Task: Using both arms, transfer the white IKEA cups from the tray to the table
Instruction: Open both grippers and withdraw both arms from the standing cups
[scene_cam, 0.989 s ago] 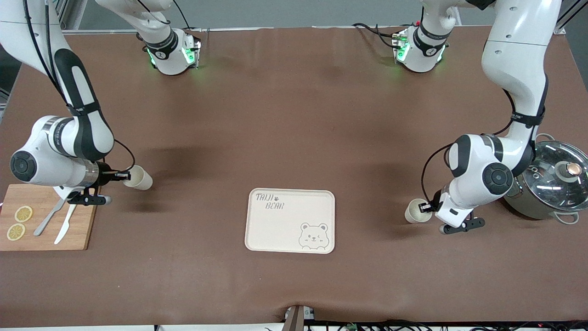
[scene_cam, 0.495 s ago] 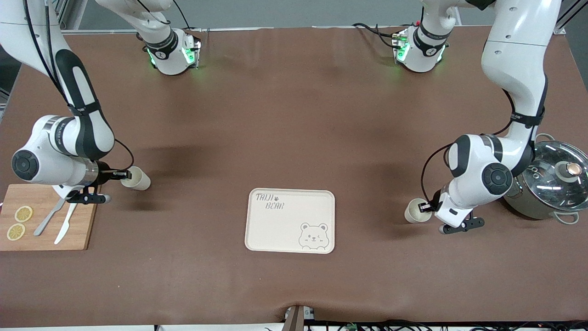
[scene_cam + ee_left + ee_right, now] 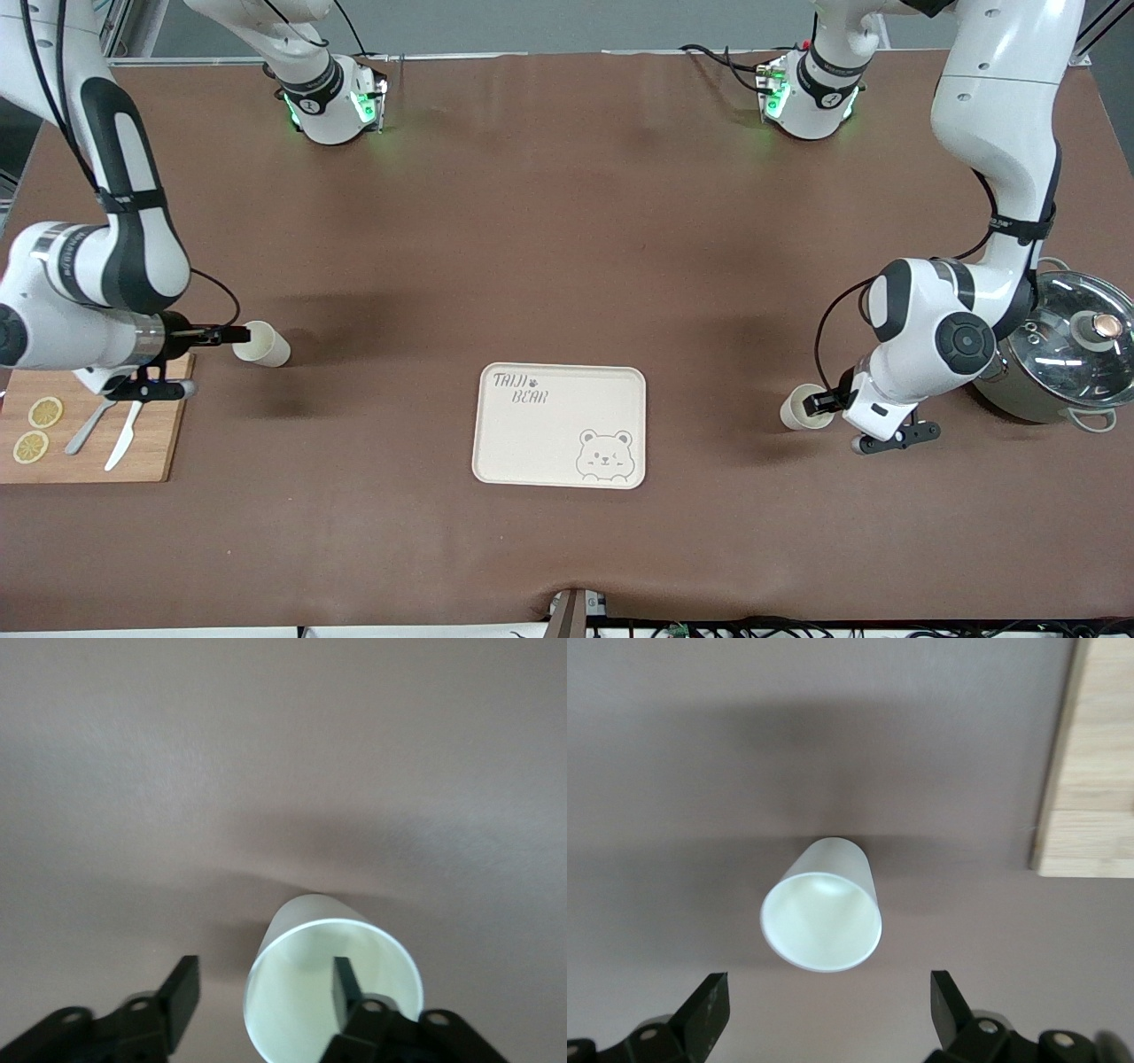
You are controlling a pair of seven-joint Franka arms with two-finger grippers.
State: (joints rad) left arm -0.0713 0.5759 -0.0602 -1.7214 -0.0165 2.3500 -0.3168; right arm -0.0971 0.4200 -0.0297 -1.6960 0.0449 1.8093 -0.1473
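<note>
The left tool (image 3: 813, 404) hangs open at one cup (image 3: 800, 409) near the surface's (image 3: 567, 221) left-arm edge, one finger (image 3: 344, 981) inside the rim, the other outside, not pinching. The right tool (image 3: 232, 336) is spread wide, released, just beside the other cup (image 3: 262, 345), which stands by the board (image 3: 97, 443) at the right-arm edge.

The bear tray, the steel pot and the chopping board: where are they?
Bear tray (image 3: 540, 434): front view, bare middle.
Steel pot (image 3: 1054, 350): front view, glass lid.
Chopping board (image 3: 151, 443): front view, bare wood near its edge.
</note>
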